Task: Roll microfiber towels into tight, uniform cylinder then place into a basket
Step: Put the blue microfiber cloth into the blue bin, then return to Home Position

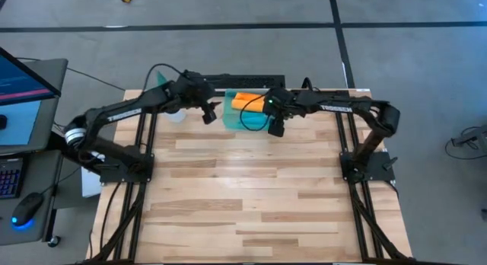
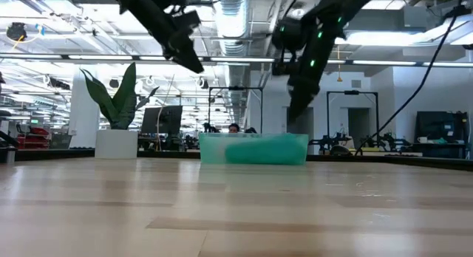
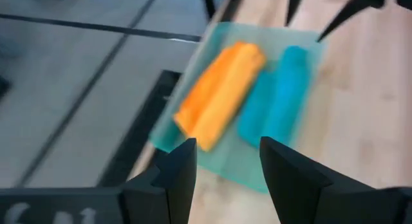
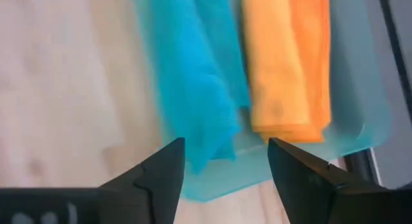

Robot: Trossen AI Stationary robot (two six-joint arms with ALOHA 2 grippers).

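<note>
Both rolled towels lie side by side in the teal basket [image 1: 245, 113] at the table's far edge — the orange towel [image 3: 219, 95] on the far side, the teal-blue towel [image 4: 193, 76] nearer. The left gripper [image 3: 225, 163] and right gripper [image 4: 225, 161] hover above — fingers apart, holding nothing.

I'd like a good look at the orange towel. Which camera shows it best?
The left wrist view: the whole rolled orange towel shows in the basket. The right wrist view crops it, the high view makes it tiny, the low view doesn't show it.
</note>
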